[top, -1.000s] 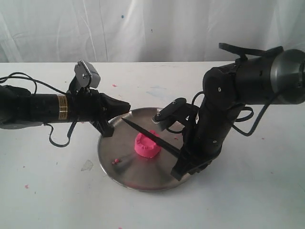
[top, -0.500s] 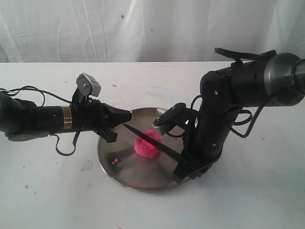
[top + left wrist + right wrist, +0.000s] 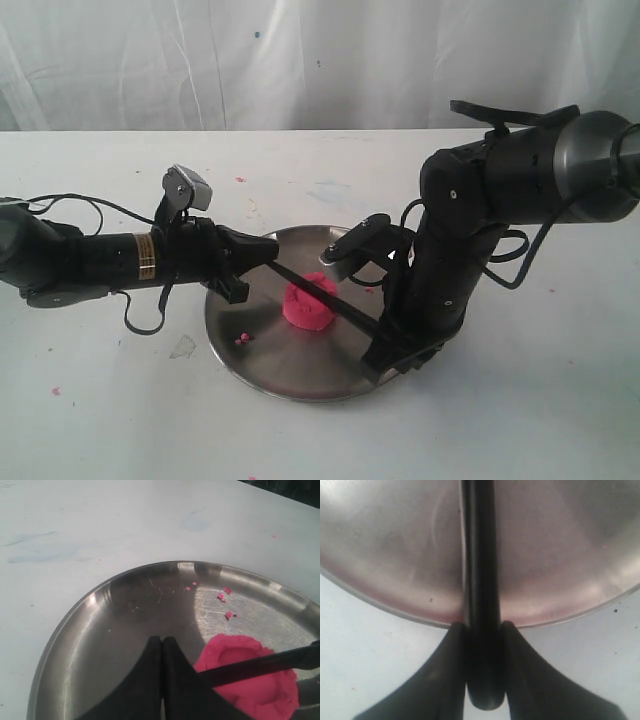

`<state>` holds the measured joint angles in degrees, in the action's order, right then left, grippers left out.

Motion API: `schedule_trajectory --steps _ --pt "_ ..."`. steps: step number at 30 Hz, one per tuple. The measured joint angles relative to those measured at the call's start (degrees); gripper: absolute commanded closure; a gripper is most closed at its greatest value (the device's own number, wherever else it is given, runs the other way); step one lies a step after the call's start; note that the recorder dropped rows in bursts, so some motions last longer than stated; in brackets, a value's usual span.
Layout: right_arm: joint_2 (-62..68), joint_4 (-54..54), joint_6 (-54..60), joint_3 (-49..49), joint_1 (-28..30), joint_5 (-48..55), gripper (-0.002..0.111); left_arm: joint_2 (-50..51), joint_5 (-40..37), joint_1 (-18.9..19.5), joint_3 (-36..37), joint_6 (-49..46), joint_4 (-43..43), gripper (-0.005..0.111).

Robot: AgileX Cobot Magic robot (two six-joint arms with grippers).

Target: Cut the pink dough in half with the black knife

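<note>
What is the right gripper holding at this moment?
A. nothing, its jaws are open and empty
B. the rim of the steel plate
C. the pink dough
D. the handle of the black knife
D: in the right wrist view the right gripper has its jaws pressed on both sides of the handle of the black knife, at the edge of the steel plate.

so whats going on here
Two robot arms are working on a lump of pink dough on a steel plate. The right pincer is shut on the handle of a black knife, and the blade lies across the top of the dough. The left pincer is shut and sits at the tip end of the blade; whether it presses on the blade is unclear. The dough looks to be in one piece, not yet cut.
</note>
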<state>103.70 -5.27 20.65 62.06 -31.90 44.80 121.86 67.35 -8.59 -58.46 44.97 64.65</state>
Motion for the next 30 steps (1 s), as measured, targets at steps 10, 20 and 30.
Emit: schedule_trajectory --steps 10,20,30 --pt "0.00 0.00 0.00 0.00 0.00 0.00 0.108 1.17 -2.16 0.00 -0.46 0.00 -0.73 0.107" --pt "0.00 0.00 0.00 0.00 0.00 0.00 0.108 1.20 -2.63 0.00 -0.46 0.00 -0.85 0.107" --pt "0.00 0.00 -0.03 0.00 -0.10 0.00 0.108 1.43 -2.41 0.00 -0.46 0.00 -1.44 0.107"
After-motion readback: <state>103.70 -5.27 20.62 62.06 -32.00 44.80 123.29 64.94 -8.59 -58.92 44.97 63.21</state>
